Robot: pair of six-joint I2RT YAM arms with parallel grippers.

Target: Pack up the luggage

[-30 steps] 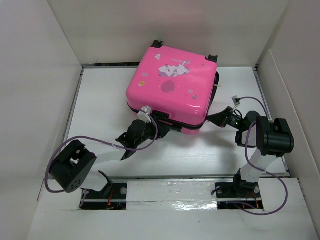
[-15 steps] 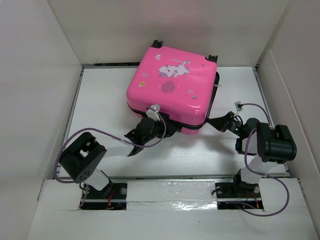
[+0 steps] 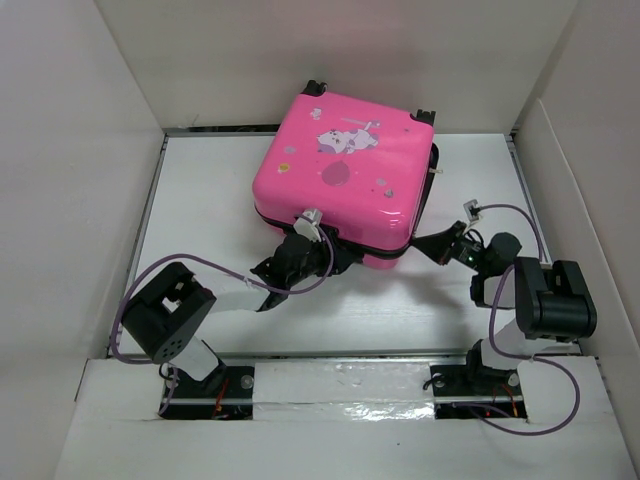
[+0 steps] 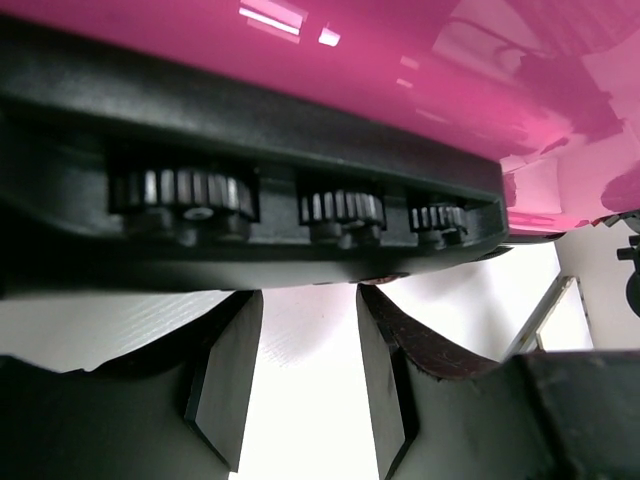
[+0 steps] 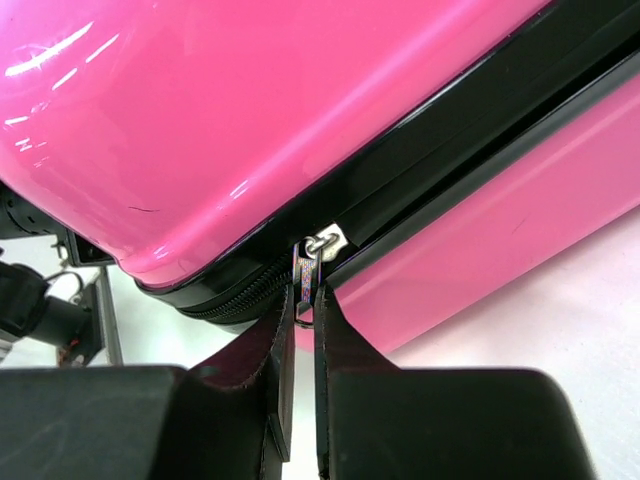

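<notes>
the left arm [image 3: 240, 295] reaches from its base at 7 o'clock across the white worktop [image 3: 200, 200] toward the middle, and the left jaws sit against the near edge of the suitcase [image 3: 345, 170], at about 7 o'clock on its outline. in the left wrist view these jaws are spread, with bare worktop showing in the gap and nothing between them; just above them runs the suitcase's black trim [image 4: 250, 120], carrying a row of three small toothed dials [image 4: 180, 195]. the suitcase is bright pink and glossy, closed, lying flat with its stickers [image 3: 348, 138] facing up. it rests on the far half of the worktop, toward 12 o'clock and a little right of centre, turned only slightly, so its near side faces about 6 o'clock. the right arm [image 3: 545, 295] bends in from 4 o'clock, and the right jaws meet the suitcase at its 4 o'clock corner. in the right wrist view they are nearly pressed together, pinching the metal zipper pull [image 5: 304, 275] that hangs from the black zipper [image 5: 240, 295] between the two pink shells.
</notes>
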